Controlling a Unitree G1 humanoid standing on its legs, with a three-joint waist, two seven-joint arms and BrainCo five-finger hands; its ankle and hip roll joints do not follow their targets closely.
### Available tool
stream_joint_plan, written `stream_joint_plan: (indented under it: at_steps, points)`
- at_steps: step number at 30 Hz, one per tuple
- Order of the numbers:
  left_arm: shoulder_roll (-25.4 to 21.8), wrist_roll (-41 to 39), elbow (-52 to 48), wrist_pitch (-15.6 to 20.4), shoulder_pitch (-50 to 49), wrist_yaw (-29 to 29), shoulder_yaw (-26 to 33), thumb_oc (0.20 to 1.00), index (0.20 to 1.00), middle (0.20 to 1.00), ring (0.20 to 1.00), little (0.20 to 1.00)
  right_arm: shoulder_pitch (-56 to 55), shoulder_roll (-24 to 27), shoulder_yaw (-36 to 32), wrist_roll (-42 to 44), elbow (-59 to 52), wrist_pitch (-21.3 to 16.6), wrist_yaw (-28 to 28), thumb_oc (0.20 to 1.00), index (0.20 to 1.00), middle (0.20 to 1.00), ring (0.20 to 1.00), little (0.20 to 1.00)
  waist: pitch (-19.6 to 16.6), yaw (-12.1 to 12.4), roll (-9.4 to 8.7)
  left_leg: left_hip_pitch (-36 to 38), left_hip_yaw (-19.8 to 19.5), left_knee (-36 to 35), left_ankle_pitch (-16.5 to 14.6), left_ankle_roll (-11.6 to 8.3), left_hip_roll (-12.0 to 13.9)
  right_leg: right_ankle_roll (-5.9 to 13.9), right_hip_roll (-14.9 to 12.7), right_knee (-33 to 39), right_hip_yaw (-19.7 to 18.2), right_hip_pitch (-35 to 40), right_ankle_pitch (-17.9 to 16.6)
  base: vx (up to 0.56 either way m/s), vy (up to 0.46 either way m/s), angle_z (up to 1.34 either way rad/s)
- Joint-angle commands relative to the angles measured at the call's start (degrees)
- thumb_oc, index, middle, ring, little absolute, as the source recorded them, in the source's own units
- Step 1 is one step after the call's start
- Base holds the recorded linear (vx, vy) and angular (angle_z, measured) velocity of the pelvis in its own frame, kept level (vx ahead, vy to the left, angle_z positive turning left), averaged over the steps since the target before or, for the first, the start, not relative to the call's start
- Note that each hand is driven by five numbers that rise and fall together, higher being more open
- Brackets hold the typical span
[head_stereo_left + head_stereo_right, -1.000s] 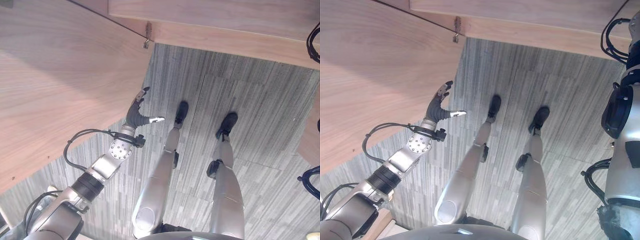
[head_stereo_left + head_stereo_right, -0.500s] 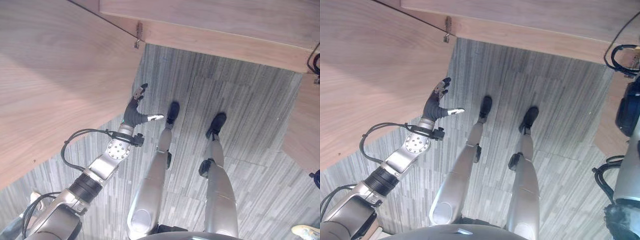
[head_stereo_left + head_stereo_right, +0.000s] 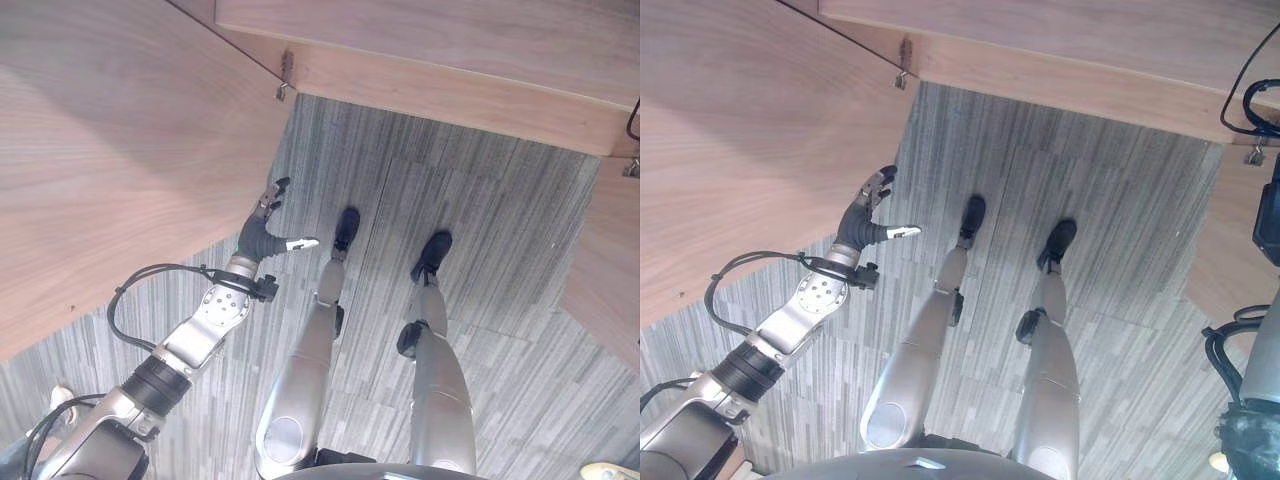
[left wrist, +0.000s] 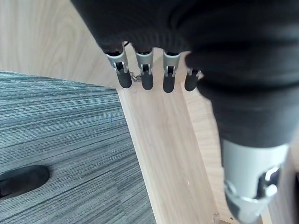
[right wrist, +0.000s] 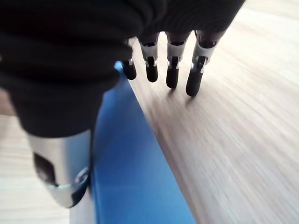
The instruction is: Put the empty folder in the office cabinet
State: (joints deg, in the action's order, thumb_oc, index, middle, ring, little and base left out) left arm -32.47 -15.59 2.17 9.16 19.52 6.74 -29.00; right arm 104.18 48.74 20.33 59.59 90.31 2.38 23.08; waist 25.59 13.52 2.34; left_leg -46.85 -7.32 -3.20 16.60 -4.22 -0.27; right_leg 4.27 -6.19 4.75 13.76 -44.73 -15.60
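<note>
The left hand (image 3: 266,222) is held at the edge of the open cabinet door (image 3: 110,150), fingers straight, thumb spread wide, nothing gripped. In the right wrist view, the right hand (image 5: 70,60) is seen with fingers extended beside the blue folder (image 5: 126,158), upright against wood; a grip cannot be told.

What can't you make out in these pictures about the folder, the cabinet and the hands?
- Blue folder: in the right wrist view, cut off by the edge, partly behind the right hand; whether it's empty can't be told.
- Right hand's grip: thumb overlaps the folder; contact unclear.
- Cabinet door: cut off by the eye views' edges; shelves hidden.
- Left hand: small; contact with the door unclear.
</note>
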Motion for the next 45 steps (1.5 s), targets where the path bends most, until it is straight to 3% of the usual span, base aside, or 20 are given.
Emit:
stream_joint_plan:
  at_steps: [1, 4, 8, 9, 10, 11, 12, 13, 16, 22, 32, 35, 36, 40, 42, 45]
  points:
    - [-1.6, -1.0, -3.7, 1.5, -6.1, 0.3, 0.1, 1.0, 1.0, 1.0, 1.0, 1.0, -3.1, 1.2, 7.9, -2.7, -2.4, -2.9, -1.6, 1.0, 1.0, 1.0, 1.0, 1.0, -7.2, 2.4, -1.84, 4.0, -1.0, -1.8, -11.4, -3.8, 1.8, 4.58, -0.1, 0.1, 2.5, 4.0, 11.1, -0.08, 0.038, 0.03]
    - [-1.5, -1.3, -4.1, 1.4, -6.0, 0.5, 0.2, 1.0, 1.0, 1.0, 1.0, 1.0, -2.5, 1.6, 6.9, -1.4, 0.3, -2.1, -1.1, 1.0, 1.0, 1.0, 1.0, 1.0, -6.8, 2.7, -1.9, 3.4, -0.8, -1.8, -10.1, -3.74, 1.5, 4.29, -0.4, 0.0, 3.5, 3.5, 10.0, -0.05, 0.017, 0.04]
    - [-0.9, -1.6, -4.3, 0.9, -5.4, 0.9, 0.0, 1.0, 1.0, 1.0, 1.0, 1.0, -2.0, 1.4, 4.9, 0.6, 2.6, -1.7, 0.8, 1.0, 1.0, 1.0, 1.0, 1.0, -7.1, 2.6, -1.82, 3.6, -1.4, -1.8, -11.3, -3.86, 1.5, 4.57, -0.2, 0.2, 2.7, 4.1, 11.0, 0.02, 0.001, 0.02]
    - [-0.7, -1.7, -4.4, 0.7, -5.3, 1.1, 0.0, 1.0, 1.0, 1.0, 1.0, 1.0, -2.0, 1.2, 4.0, 1.6, 3.1, -1.9, 1.7, 1.0, 1.0, 1.0, 1.0, 1.0, -6.6, 2.7, -1.7, 3.2, -0.9, -1.8, -10.2, -3.71, 1.2, 4.28, -0.4, 0.0, 3.4, 3.7, 10.0, 0.07, -0.009, 0.02]
    - [-0.4, -1.9, -4.5, 0.6, -5.0, 1.4, 0.1, 1.0, 1.0, 1.0, 1.0, 1.0, -2.0, 1.1, 2.9, 2.9, 3.6, -2.3, 2.9, 1.0, 1.0, 1.0, 1.0, 1.0, -7.0, 2.5, -1.74, 3.6, -1.4, -1.8, -11.4, -3.85, 1.3, 4.57, -0.2, 0.2, 2.6, 4.3, 11.0, -0.09, 0.061, 0.04]
    - [0.1, -2.3, -4.6, 0.2, -4.9, 2.2, 0.4, 1.0, 1.0, 1.0, 1.0, 1.0, -2.4, 1.0, 0.6, 6.0, 3.9, -3.4, 5.0, 1.0, 1.0, 1.0, 1.0, 1.0, -6.5, 2.3, -1.66, 3.2, -1.0, -1.8, -10.3, -3.65, 1.0, 4.36, -0.5, 0.1, 3.3, 3.9, 9.8, 0.06, 0.002, 0.05]
    - [0.1, -2.3, -4.6, 0.2, -4.8, 2.2, 0.5, 1.0, 1.0, 1.0, 1.0, 1.0, -2.5, 1.0, 0.6, 6.1, 3.8, -3.4, 5.2, 1.0, 1.0, 1.0, 1.0, 1.0, -6.9, 2.2, -1.79, 3.7, -1.4, -1.8, -11.5, -3.8, 1.2, 4.63, -0.3, 0.2, 2.5, 4.4, 11.0, -0.09, 0.062, 0.03]
    - [0.3, -2.5, -4.7, 0.1, -4.8, 2.7, 0.7, 1.0, 1.0, 1.0, 1.0, 1.0, -2.9, 1.1, -0.8, 8.2, 4.1, -4.4, 6.5, 1.0, 1.0, 1.0, 1.0, 1.0, -6.4, 2.1, -1.71, 3.3, -1.0, -1.8, -10.3, -3.69, 1.0, 4.42, -0.5, 0.1, 3.3, 3.9, 9.8, 0.0, 0.0, 0.0]
    - [1.3, -3.0, -5.1, -0.5, -4.1, 4.0, 1.4, 1.0, 1.0, 1.0, 1.0, 1.0, -4.6, 0.8, -4.8, 12.8, 5.2, -5.7, 11.2, 1.0, 1.0, 1.0, 1.0, 1.0, -6.2, 1.2, -1.75, 3.3, -0.9, -1.8, -10.5, -3.73, 0.9, 4.41, -0.4, 0.2, 3.0, 4.0, 9.8, -0.03, 0.045, 0.01]
    - [2.4, -4.1, -5.6, -0.4, -3.2, 4.9, 1.9, 1.0, 1.0, 1.0, 1.0, 1.0, -8.3, -1.6, -8.7, 15.3, 5.9, -5.0, 14.4, 1.0, 1.0, 1.0, 1.0, 1.0, -5.5, -0.2, -2.31, 3.5, -1.0, -1.8, -10.8, -3.78, 0.9, 4.33, -0.3, 0.2, 2.7, 4.2, 9.9, 0.0, 0.006, 0.0]
    - [2.8, -4.6, -6.5, -0.5, -2.4, 5.8, 2.0, 1.0, 1.0, 1.0, 1.0, 1.0, -8.8, -5.3, -9.0, 15.4, 5.5, -4.3, 16.5, 1.0, 1.0, 1.0, 1.0, 1.0, -4.3, -1.2, -2.55, 3.8, -0.2, -1.8, -10.8, -3.78, 1.2, 4.22, 0.0, 0.2, 2.2, 4.3, 9.6, 0.0, 0.002, 0.0]
    - [2.5, -5.2, -6.7, -0.1, -2.5, 6.5, 2.1, 1.0, 1.0, 1.0, 1.0, 1.0, -7.4, -6.0, -4.3, 7.1, 4.7, -1.1, 16.9, 1.0, 1.0, 1.0, 1.0, 1.0, -4.1, -1.2, -2.63, 4.1, 0.2, -1.8, -10.6, -3.82, 1.3, 4.18, 0.0, 0.2, 2.2, 4.5, 9.5, -0.01, 0.001, -0.03]
    - [2.1, -5.2, -7.2, 0.3, -3.1, 7.1, 2.4, 1.0, 1.0, 1.0, 1.0, 1.0, -6.8, -5.8, 0.3, -2.4, 3.6, 1.2, 17.6, 1.0, 1.0, 1.0, 1.0, 1.0, -4.0, -0.9, -2.65, 4.3, 0.4, -1.8, -10.3, -3.86, 1.4, 4.19, -0.1, 0.2, 2.4, 4.7, 9.4, -0.02, -0.002, -0.05]
    - [1.8, -4.5, -7.8, 0.8, -3.8, 8.2, 2.6, 1.0, 1.0, 1.0, 1.0, 1.0, -7.0, -5.3, 4.6, -13.4, 1.8, 2.8, 18.6, 1.0, 1.0, 1.0, 1.0, 1.0, -4.0, -0.5, -2.1, 4.8, 0.5, -1.8, -10.0, -3.93, 1.4, 4.18, -0.1, 0.2, 2.6, 5.2, 9.4, -0.04, 0.001, -0.03]
    - [2.1, -3.6, -7.0, 0.7, -3.5, 9.8, 2.2, 1.0, 1.0, 1.0, 1.0, 1.0, -8.6, -5.2, 6.7, -25.0, -0.6, 4.0, 23.9, 1.0, 1.0, 1.0, 1.0, 1.0, -4.3, 0.1, -1.58, 5.6, 0.6, -1.8, -9.9, -3.77, 1.1, 4.12, 0.0, 0.2, 2.6, 5.9, 9.3, -0.06, 0.01, -0.02]
    - [2.6, -2.9, -6.1, 0.4, -3.2, 9.9, 1.3, 1.0, 1.0, 1.0, 1.0, 1.0, -9.6, -4.4, 7.7, -32.3, -0.7, 6.8, 26.5, 1.0, 1.0, 1.0, 1.0, 1.0, -4.7, 0.6, -1.12, 6.4, 0.8, -1.8, -9.8, -3.53, 0.9, 4.16, 0.0, 0.2, 2.6, 6.6, 9.3, -0.03, 0.025, -0.02]
